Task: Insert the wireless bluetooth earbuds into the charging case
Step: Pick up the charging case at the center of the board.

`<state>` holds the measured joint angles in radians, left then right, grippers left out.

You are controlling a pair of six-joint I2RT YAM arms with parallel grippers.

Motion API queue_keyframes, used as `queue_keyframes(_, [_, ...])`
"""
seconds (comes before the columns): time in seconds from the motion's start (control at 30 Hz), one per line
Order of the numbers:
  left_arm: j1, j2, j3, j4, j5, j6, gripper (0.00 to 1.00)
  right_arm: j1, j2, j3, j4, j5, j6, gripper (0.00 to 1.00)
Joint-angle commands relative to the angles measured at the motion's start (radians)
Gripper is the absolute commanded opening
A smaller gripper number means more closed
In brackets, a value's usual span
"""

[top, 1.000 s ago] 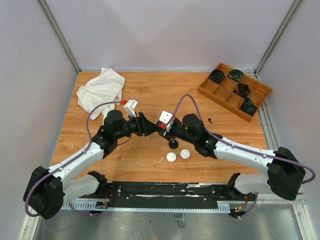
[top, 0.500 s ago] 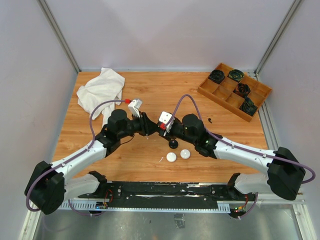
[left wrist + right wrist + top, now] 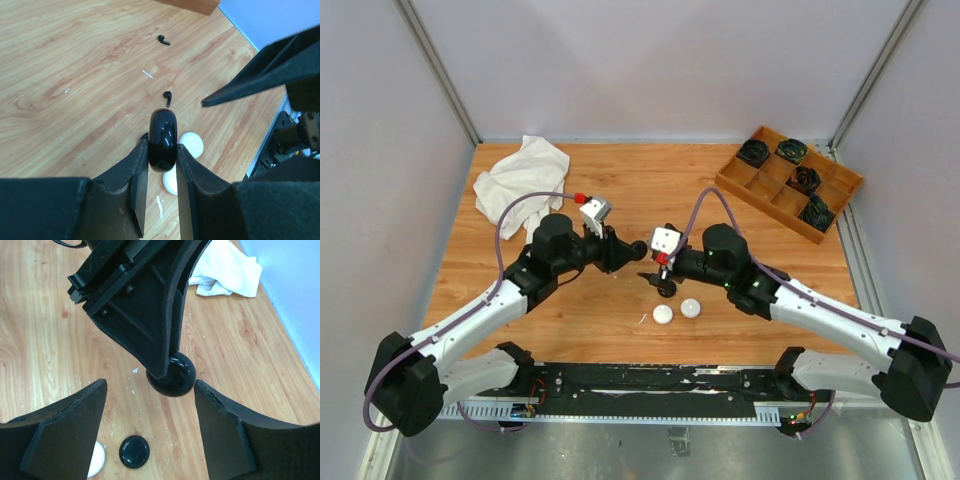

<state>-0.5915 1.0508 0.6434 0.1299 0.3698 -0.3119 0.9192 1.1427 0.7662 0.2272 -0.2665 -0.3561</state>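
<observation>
Slippage is my worry: my left claw pinches the black case by its rounded, glossy sides, raised off the counter. My right claw gapes wide on either side of the case, touching nothing. If it closes off-centre, the case could twist or pop free. One black earbud lies on the counter just beyond the case, another farther beyond; a drop could scatter them.
</observation>
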Motion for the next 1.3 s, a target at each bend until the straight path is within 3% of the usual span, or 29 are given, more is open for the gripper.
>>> queue_keyframes(0.0, [-0.005,-0.022,0.017,0.019,0.083,0.117,0.16,-0.073,-0.089,0.063,-0.213,-0.178,-0.062,0.72])
queue_keyframes(0.27, [-0.014,-0.061,-0.038,0.13,0.202,0.242,0.17,-0.149,-0.165,0.141,-0.447,-0.278,-0.132,0.72])
queue_keyframes(0.7, [-0.137,-0.066,-0.041,0.149,0.191,0.499,0.18,-0.172,-0.093,0.301,-0.7,-0.349,-0.218,0.67])
queue_keyframes(1.27, [-0.171,-0.09,-0.046,0.148,0.241,0.533,0.19,-0.176,0.055,0.442,-0.805,-0.453,-0.231,0.49])
